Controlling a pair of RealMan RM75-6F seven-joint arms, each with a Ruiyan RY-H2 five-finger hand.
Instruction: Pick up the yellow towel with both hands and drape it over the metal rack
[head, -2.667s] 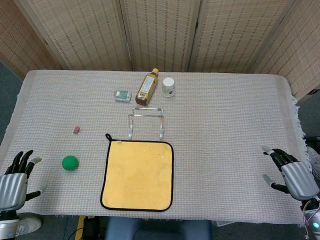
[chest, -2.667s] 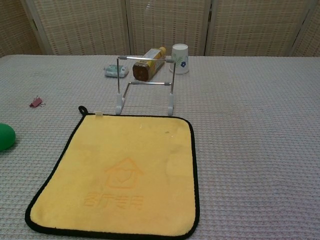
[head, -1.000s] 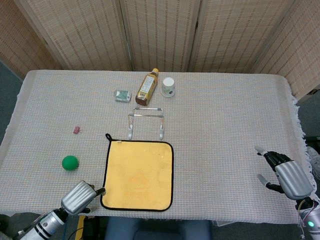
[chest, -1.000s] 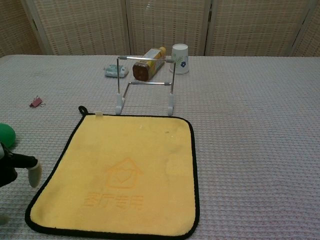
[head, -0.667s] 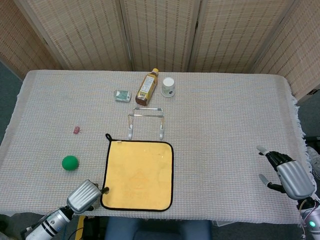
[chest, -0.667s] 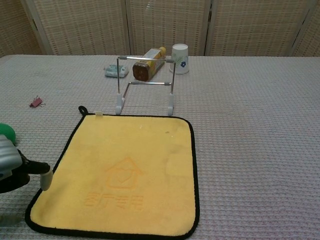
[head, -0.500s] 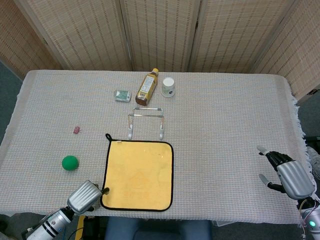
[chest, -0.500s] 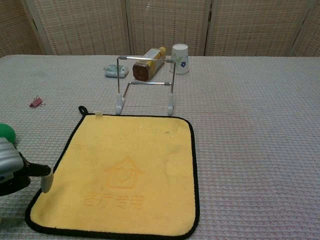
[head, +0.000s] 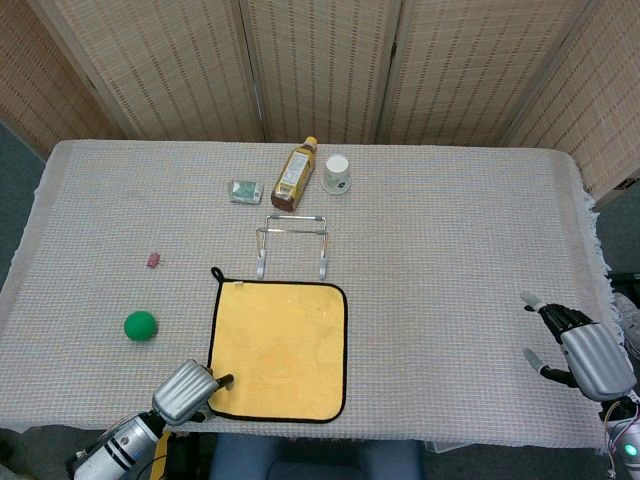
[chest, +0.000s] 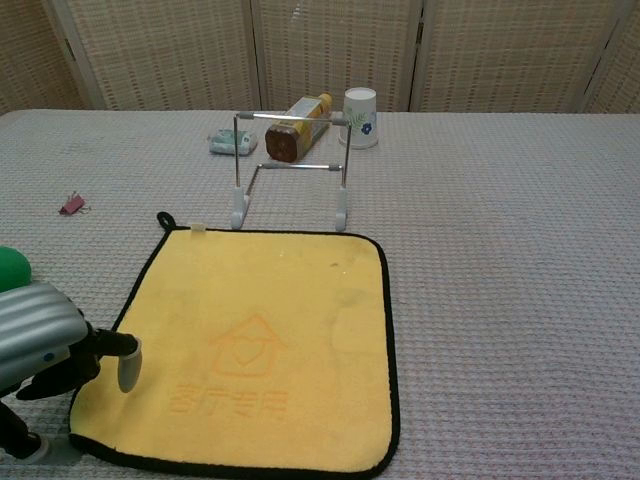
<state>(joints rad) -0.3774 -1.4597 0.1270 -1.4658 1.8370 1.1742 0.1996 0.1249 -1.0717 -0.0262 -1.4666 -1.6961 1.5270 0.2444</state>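
Observation:
The yellow towel (head: 278, 350) (chest: 250, 335), edged in black, lies flat near the table's front edge. Just behind it stands the metal rack (head: 291, 245) (chest: 290, 170), with nothing on it. My left hand (head: 188, 392) (chest: 50, 345) is at the towel's near left corner. One fingertip (chest: 128, 368) reaches over the towel's left edge and another shows below the corner. Far from the towel, my right hand (head: 583, 357) hangs at the table's right edge with fingers spread, holding nothing; the chest view does not show it.
Behind the rack lie a brown bottle (head: 291, 175) (chest: 296, 115), a paper cup (head: 337, 173) (chest: 359, 117) and a small packet (head: 245, 191) (chest: 225, 143). A green ball (head: 140, 325) (chest: 10, 272) and a pink clip (head: 152, 260) (chest: 71, 204) sit left of the towel.
My left hand has come in from the far left to the towel's near left corner and now reaches over its edge. The right hand has barely shifted.

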